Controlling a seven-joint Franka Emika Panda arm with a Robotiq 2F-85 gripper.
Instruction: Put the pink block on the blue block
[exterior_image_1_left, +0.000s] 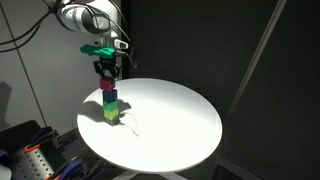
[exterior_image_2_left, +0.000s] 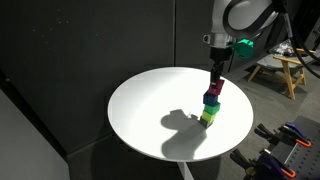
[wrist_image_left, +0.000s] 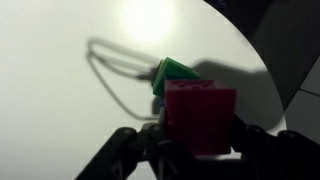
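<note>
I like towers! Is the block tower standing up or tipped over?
Standing upright. In both exterior views the tower has cubes one atop another, with the pink block on top and the gripper clamped on it.

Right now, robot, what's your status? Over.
Fingers shut on pink block. It sits right above blue block. Green block below, not in the way.

In the wrist view the pink block (wrist_image_left: 200, 112) blurs inside the pincer (wrist_image_left: 200, 130); the blue block (exterior_image_2_left: 212, 101) beneath is hidden, and the fingers (wrist_image_left: 128, 152) are closed on the pink block.
</note>
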